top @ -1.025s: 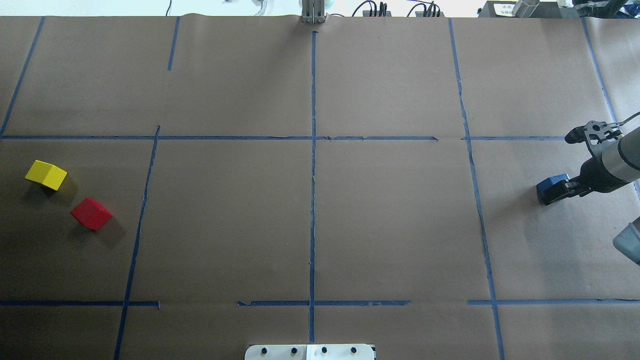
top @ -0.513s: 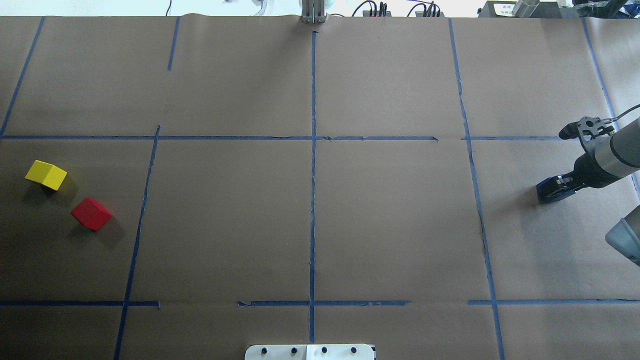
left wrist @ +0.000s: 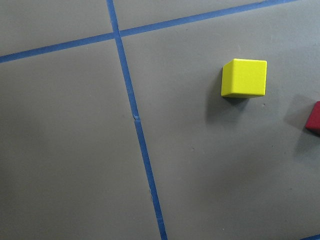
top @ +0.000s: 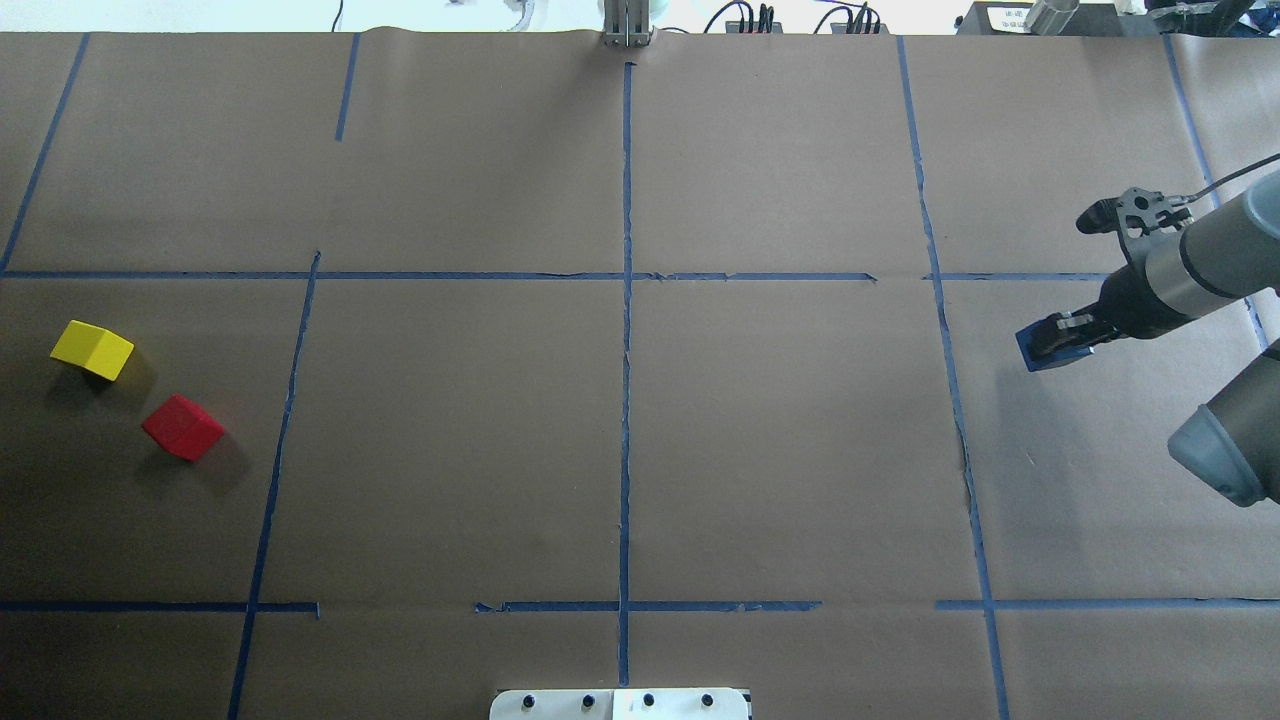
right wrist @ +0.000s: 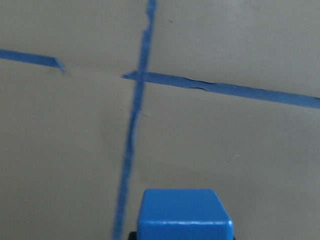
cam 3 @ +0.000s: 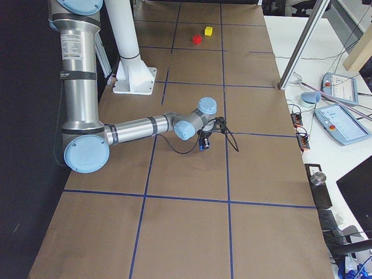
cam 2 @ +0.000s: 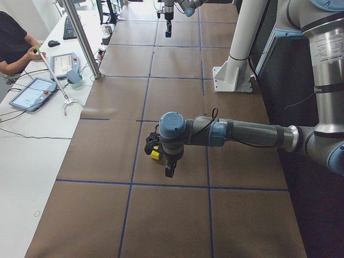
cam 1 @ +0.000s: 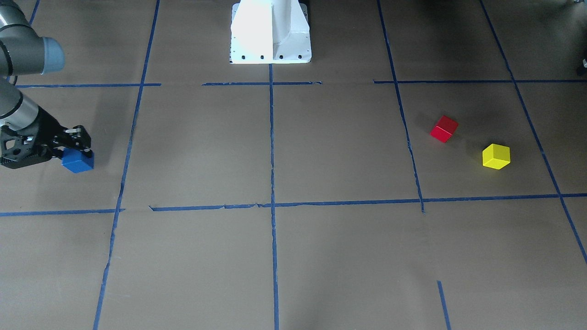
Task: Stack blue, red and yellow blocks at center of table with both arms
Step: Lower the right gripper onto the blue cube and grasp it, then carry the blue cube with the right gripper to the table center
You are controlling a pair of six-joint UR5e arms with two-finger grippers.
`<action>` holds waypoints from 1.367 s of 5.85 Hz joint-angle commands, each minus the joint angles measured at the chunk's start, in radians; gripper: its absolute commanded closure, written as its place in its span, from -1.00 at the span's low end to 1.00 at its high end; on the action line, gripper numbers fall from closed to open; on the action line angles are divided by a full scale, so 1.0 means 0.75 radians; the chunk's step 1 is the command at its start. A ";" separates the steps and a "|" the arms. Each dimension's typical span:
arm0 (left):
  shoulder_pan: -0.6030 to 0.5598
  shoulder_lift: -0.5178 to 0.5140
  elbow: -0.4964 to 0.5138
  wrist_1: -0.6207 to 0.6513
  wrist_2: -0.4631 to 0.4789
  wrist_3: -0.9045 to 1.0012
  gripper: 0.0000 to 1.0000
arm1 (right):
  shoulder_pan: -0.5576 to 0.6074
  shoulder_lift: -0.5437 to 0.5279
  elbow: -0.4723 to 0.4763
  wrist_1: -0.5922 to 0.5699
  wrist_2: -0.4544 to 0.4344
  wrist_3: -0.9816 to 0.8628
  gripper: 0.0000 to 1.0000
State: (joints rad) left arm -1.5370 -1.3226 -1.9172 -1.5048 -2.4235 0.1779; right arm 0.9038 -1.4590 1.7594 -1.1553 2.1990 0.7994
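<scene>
My right gripper (top: 1062, 337) is shut on the blue block (top: 1036, 356) and holds it above the right part of the table, right of the right tape line. It also shows in the front view (cam 1: 75, 145) with the block (cam 1: 79, 162) under it. The right wrist view shows the block's top (right wrist: 184, 214). The red block (top: 183, 427) and the yellow block (top: 92, 350) lie apart at the far left. My left gripper (cam 2: 169, 171) shows only in the exterior left view, near the yellow block (cam 2: 155, 155); I cannot tell whether it is open or shut.
Blue tape lines divide the brown paper; two cross at the table's middle (top: 627, 276). The robot's white base (cam 1: 270, 32) stands at the near edge. An operators' desk with tablets (cam 2: 33, 92) runs along the far side.
My right gripper has carried the blue block leftward and farther from the robot, off its earlier spot. The red and yellow blocks have not moved.
</scene>
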 commanded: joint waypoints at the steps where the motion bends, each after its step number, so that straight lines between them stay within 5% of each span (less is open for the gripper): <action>1: 0.000 0.000 0.002 0.000 -0.031 0.000 -1.00 | -0.228 0.248 0.012 -0.010 -0.064 0.401 1.00; 4: 0.000 0.002 0.004 0.000 -0.033 -0.002 -1.00 | -0.440 0.770 -0.285 -0.292 -0.320 0.719 1.00; 6: 0.000 0.004 0.008 0.000 -0.033 -0.004 -1.00 | -0.491 0.918 -0.455 -0.302 -0.326 0.722 1.00; 8: 0.000 0.004 0.010 0.002 -0.033 -0.004 -1.00 | -0.538 0.931 -0.472 -0.309 -0.328 0.752 1.00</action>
State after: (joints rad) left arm -1.5371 -1.3194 -1.9109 -1.5037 -2.4481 0.1749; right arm 0.5171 -0.7687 1.4139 -1.3851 1.9544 1.3576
